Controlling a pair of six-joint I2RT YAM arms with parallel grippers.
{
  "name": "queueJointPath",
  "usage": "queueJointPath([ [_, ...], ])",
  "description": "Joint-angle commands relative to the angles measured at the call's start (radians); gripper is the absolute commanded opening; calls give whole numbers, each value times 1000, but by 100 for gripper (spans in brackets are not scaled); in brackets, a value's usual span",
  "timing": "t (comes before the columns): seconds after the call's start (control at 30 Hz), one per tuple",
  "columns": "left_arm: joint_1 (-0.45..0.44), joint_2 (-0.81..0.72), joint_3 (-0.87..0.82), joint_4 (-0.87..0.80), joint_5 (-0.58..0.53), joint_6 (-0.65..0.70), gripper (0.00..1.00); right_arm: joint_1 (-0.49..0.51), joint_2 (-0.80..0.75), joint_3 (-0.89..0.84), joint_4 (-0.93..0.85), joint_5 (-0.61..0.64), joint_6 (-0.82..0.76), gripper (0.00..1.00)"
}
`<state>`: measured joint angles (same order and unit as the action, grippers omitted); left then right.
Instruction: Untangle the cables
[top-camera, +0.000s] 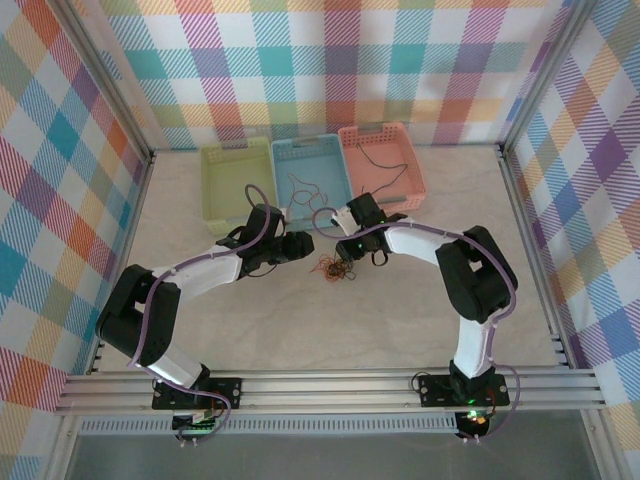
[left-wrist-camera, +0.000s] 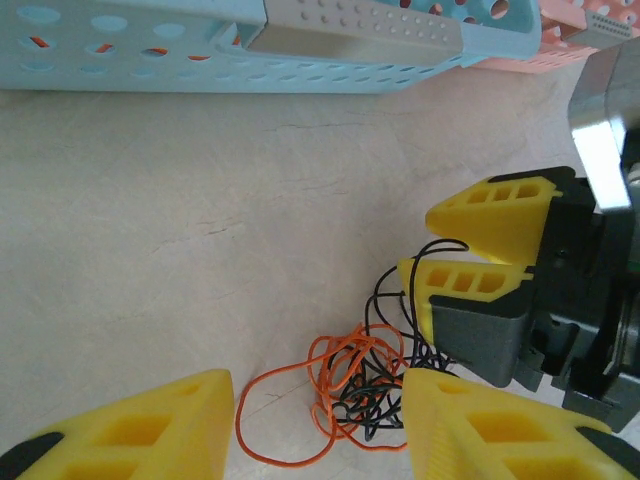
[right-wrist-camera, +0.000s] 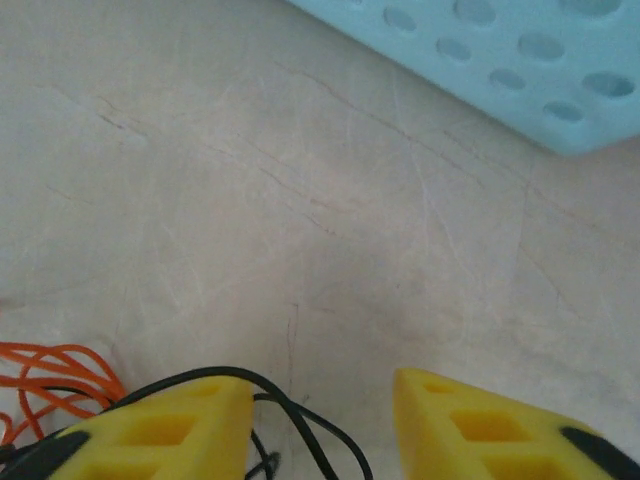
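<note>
Okay, quick rundown of what I can and can't make out:

1. The cables (top-camera: 332, 268) sit as a small clump on the surface (top-camera: 250, 320), between the two arms' ends and just in front of the baskets. From above it's too tiny to sort the strands by colour.
2. The left wrist view is clearer. An orange wire (left-wrist-camera: 340, 385) loops in loose rings, and thin black strands are mixed through it. The bottom of the clump is just inside the frame edge.
3. The left pincer (left-wrist-camera: 318, 380) is partly open with nothing in it. The clump lies on the surface in the gap between its yellow fingers.
4. The right pincer (right-wrist-camera: 322, 378) is also partly open, with a clear gap between its fingers. A black wire (right-wrist-camera: 300, 411) arcs over the tip of one finger and drops into the gap. I can't tell if it's actually caught on that finger or just draped there.
5. From the left wrist view the right pincer's fingers look much closer together, with a black loop poking up between them. That could just be the angle.
6. The blue basket (left-wrist-camera: 200, 70) is right behind, with a pink basket (top-camera: 420, 180) and a green basket (top-camera: 215, 190) on either side. The blue one holds a reddish wire (top-camera: 300, 186) and the pink one a dark wire (top-camera: 385, 165), both hard to read.
</note>
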<state>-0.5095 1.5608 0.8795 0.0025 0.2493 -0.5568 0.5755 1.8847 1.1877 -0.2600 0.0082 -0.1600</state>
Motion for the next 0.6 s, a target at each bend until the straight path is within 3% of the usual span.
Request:
queueJointPath([
  [0.0,-9,-13,21,-4,0,24,48,3,-42,-12,29,-9,8,23],
  [0.07,-11,-8,19,2,14,22,48,3,-100,-74,109,-29,16,12],
  [0.2,-13,4,18,24,46,16,48,3,-218,-188,251,-69,48,1],
  [0.37,-22,4,12,70,102,24,50,3,-362,-339,458,-169,134,0],
  [0.57,-58,-20,22,82,135,96,53,3,-426,-398,521,-204,198,0],
])
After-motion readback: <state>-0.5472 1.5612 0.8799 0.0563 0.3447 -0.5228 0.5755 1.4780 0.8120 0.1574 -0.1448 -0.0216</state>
